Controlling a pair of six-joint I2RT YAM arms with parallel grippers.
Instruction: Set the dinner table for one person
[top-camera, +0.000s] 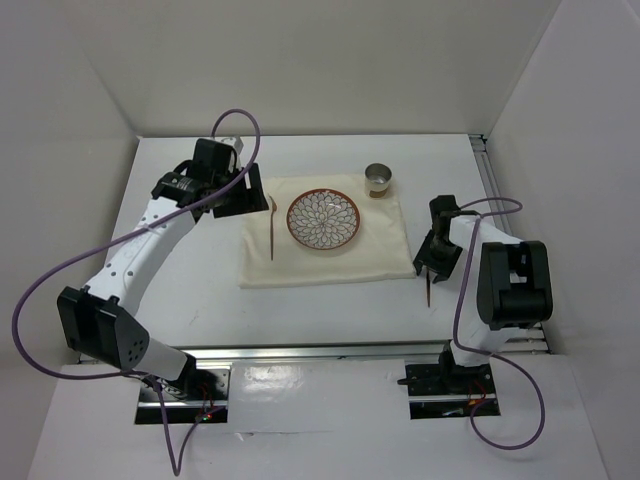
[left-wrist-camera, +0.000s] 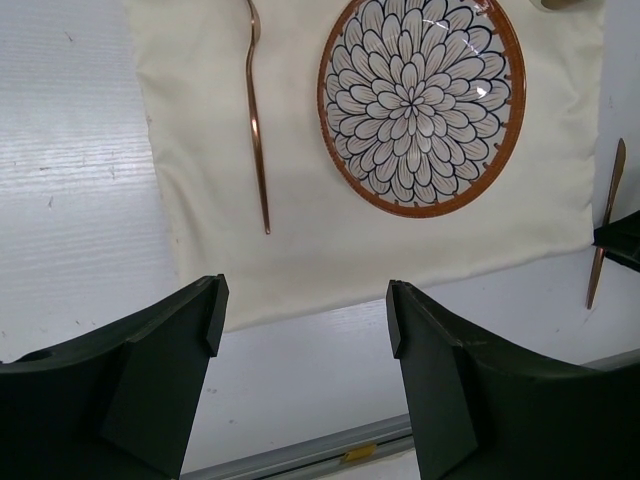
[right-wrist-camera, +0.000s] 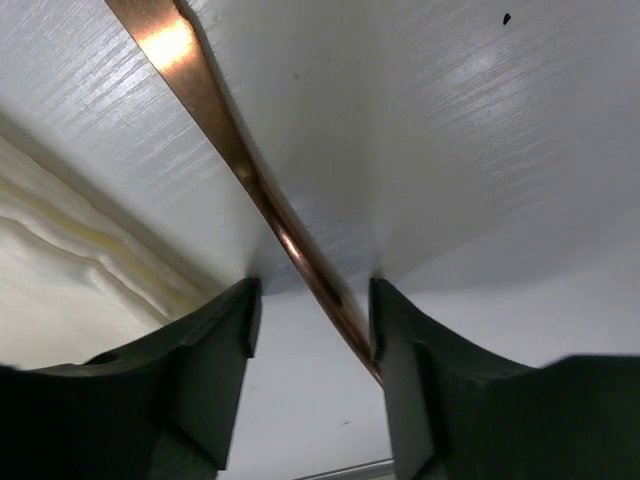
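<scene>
Likely cutlery step: right fingers (right-wrist-camera: 215, 345) open astride the slim copper metal utensil (right-wrist-camera: 232, 148) by the right edge of the cream placemat (right-wrist-camera: 480, 150); left fingers (left-wrist-camera: 165, 345) open. Next: pinch it centred.

One white table (top-camera: 330, 310), one cream placemat (top-camera: 330, 262), one plate (top-camera: 324, 220) with a flower pattern, one small metal cup (top-camera: 378, 180), two copper utensils (top-camera: 271, 232) (top-camera: 430, 290), two robot arms (top-camera: 150, 240) (top-camera: 512, 285), two purple cables (top-camera: 60, 270) (top-camera: 520, 420)
</scene>
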